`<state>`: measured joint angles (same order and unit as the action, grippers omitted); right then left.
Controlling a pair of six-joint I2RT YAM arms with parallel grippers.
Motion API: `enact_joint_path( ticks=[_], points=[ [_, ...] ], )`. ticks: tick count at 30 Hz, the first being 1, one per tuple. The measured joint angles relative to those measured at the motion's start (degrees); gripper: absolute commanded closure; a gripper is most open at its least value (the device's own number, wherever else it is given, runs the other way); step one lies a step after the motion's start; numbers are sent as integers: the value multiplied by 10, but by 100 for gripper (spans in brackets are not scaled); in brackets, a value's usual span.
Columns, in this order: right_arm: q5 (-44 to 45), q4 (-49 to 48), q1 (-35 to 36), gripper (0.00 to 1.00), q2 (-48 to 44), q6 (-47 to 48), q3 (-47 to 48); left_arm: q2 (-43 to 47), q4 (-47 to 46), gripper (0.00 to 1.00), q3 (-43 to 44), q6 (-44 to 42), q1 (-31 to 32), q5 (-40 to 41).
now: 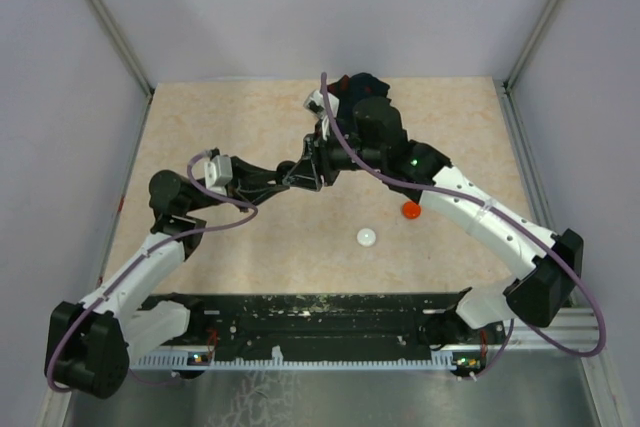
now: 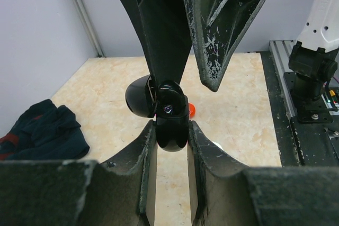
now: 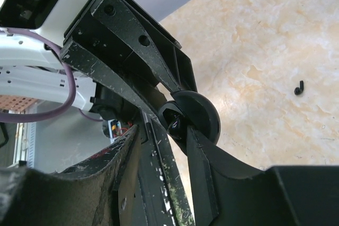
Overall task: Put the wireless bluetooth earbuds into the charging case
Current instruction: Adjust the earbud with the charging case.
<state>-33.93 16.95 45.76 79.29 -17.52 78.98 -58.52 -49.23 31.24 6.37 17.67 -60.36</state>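
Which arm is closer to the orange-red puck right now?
Right. In the top view its forearm passes right beside the orange-red puck; the left arm reaches in from the far left, well clear of it.

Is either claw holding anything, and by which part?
The left claw pinches the black charging case by its two sides. The right claw is at it too; its grip cannot be told.

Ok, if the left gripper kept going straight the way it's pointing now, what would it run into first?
Most likely the right gripper: its fingers sit directly ahead, just past the black charging case clamped in the left gripper. The exact depth is hard to judge from the wrist view.
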Motion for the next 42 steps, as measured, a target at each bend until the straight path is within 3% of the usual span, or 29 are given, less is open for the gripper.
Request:
enact_joint_path(
  ticks=[12,27,35,42],
  points=[
    [6,19,6,61,2,26,8,-1,6,100,0,-4,2,-13],
    [-79,23,37,58,36,61,37,-29,-61,100,0,54,2,-75],
    [-58,13,37,57,27,75,40,-33,-74,100,0,59,2,-61],
    [-13,-15,35,55,-37,88,39,-33,-76,100,0,59,2,-38]
  ],
)
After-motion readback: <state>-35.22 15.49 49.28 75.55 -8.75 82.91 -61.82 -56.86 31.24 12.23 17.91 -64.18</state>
